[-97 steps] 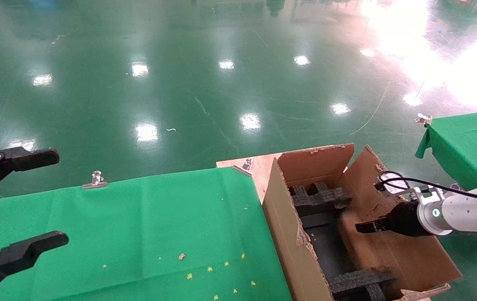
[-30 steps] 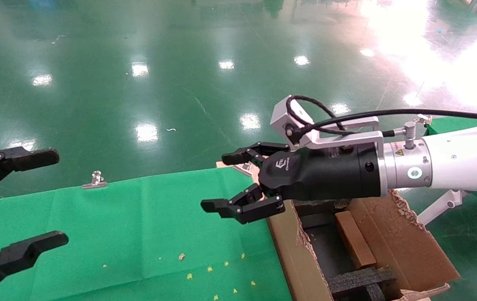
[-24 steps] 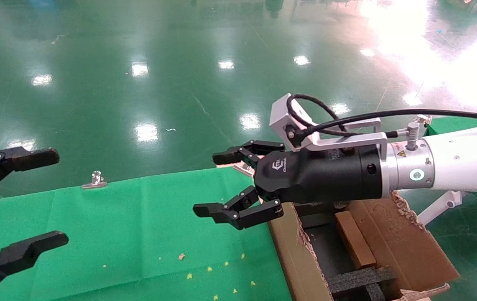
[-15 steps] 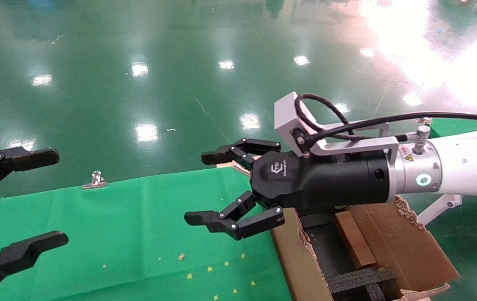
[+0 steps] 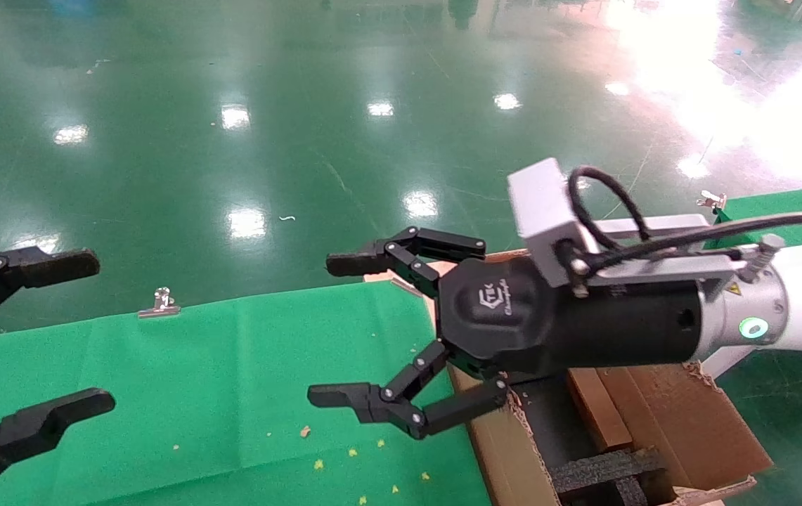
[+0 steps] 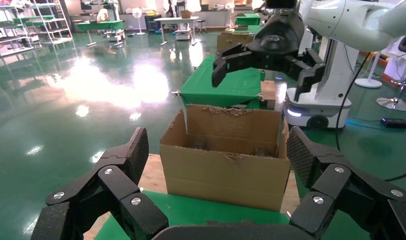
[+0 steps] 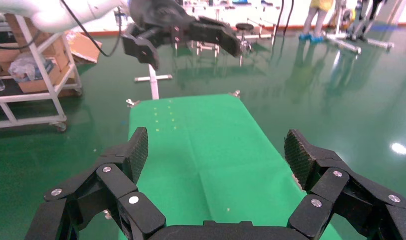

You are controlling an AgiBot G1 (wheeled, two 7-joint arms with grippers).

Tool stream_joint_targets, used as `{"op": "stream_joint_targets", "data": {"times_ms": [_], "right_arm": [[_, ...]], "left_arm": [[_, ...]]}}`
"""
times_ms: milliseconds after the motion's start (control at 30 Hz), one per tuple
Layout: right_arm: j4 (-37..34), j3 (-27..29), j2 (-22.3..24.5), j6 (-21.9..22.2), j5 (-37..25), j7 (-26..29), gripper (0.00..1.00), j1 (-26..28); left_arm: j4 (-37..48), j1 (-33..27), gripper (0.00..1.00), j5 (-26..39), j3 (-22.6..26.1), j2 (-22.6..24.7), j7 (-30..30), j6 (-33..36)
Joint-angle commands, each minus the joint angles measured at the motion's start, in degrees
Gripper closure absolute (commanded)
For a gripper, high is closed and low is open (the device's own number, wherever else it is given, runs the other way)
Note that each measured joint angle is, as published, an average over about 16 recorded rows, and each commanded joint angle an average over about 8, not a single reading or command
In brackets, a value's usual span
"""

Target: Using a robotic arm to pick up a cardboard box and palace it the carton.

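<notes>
The small brown cardboard box [image 5: 594,411] lies inside the carton [image 5: 696,422], leaning along its right side, with nothing holding it. My right gripper [image 5: 327,329] hangs open and empty above the green table, just left of the carton's near wall. In the right wrist view its pads [image 7: 139,150] frame only green cloth. My left gripper [image 5: 95,332] stays parked, open and empty, at the far left. The left wrist view looks across at the carton [image 6: 225,172], whose wall hides the cardboard box, and at the right gripper [image 6: 268,57] above it.
A green cloth covers the table [image 5: 232,379], held by metal clips [image 5: 162,302]; yellow crumbs dot its near part. Black foam inserts [image 5: 604,471] sit in the carton. A second green table [image 5: 794,200] stands at the right. A white robot base [image 6: 315,107] stands behind the carton.
The right gripper has come up out of the carton, leaving the cardboard box inside, and swung left over the table. In the last second it rose and its fingers spread wider.
</notes>
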Motion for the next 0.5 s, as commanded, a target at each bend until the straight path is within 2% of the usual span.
{"op": "stream_joint_targets", "data": {"times_ms": [33,300,500], "right_arm": [[-0.1,2.6,-0.4,-1.3,0.0,-0.7,0.00,-1.6],[-0.5,10.7,-1.8,-5.3,-0.1,-2.7,0.00,-6.4],[-0.6,12.0,-2.0,-6.0,-0.1,-3.0,0.00,-7.1]], "left_arm": [[0.0,0.0,0.00,0.0,0.0,0.0,0.0,0.0],[0.0,0.0,0.00,0.0,0.0,0.0,0.0,0.0],[0.0,0.0,0.00,0.0,0.0,0.0,0.0,0.0]]}}
